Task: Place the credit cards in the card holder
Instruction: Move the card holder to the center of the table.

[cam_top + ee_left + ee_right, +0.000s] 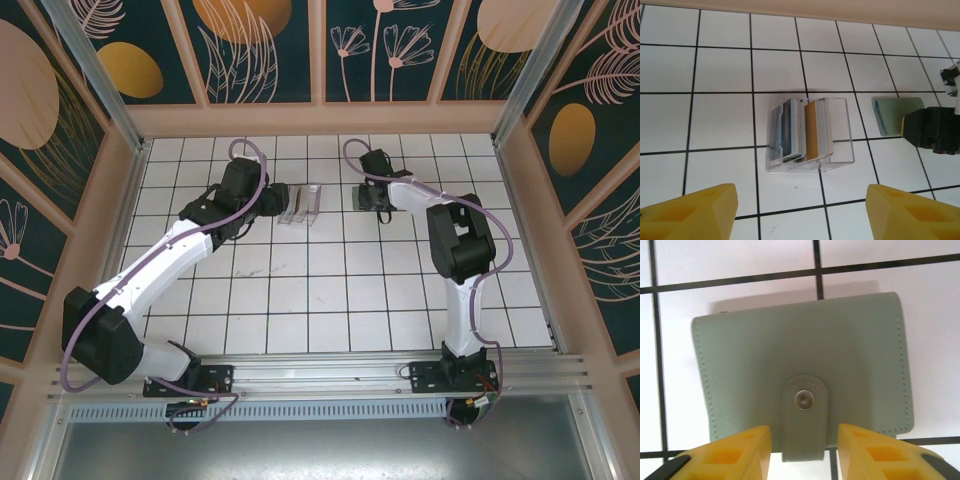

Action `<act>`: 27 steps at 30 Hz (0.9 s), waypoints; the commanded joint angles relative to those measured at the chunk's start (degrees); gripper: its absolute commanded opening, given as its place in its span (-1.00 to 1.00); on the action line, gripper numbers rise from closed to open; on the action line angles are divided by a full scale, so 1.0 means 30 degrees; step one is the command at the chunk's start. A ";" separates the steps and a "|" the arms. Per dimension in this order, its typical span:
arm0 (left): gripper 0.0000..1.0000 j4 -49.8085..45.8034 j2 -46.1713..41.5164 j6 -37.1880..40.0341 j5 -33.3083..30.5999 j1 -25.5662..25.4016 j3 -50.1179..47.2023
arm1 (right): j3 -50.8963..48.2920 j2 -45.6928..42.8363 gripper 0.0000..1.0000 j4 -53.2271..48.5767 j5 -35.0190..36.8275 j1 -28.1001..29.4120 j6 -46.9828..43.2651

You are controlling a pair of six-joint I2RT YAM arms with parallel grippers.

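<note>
Sage-green and shut, the card holder (800, 355) lies flat on the surface (940, 290), snap tab (805, 412) fastened. We fear a pinch on that tab may drag the holder instead of opening it. Our right claw (805, 452) straddles the tab, narrowly parted, perhaps not touching. Our left claw (800, 215) gapes wide and empty near the credit cards (810, 131) in a clear box (840, 131).

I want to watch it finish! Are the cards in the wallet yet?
Nothing done yet: the credit cards stand in the clear box, and the card holder lies snapped shut. In hand: the right gripper straddles its snap tab; the left gripper hovers open by the box. Left: opening it, moving every card.
</note>
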 commanded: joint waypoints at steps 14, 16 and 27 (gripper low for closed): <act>0.63 1.9194 0.0088 0.2871 0.0864 0.0136 -1.0718 | -0.3179 -0.1162 -0.50 0.2677 0.0587 0.0817 -0.3274; 0.67 2.0327 0.0967 0.4889 0.2768 0.0149 -1.0585 | -0.4416 -0.1982 -0.54 0.3890 0.1040 0.1349 -0.4619; 0.83 2.1022 0.1943 0.5275 0.6713 0.0133 -1.0539 | -1.0270 -0.6689 -0.55 0.5891 -0.0026 0.4490 -0.9752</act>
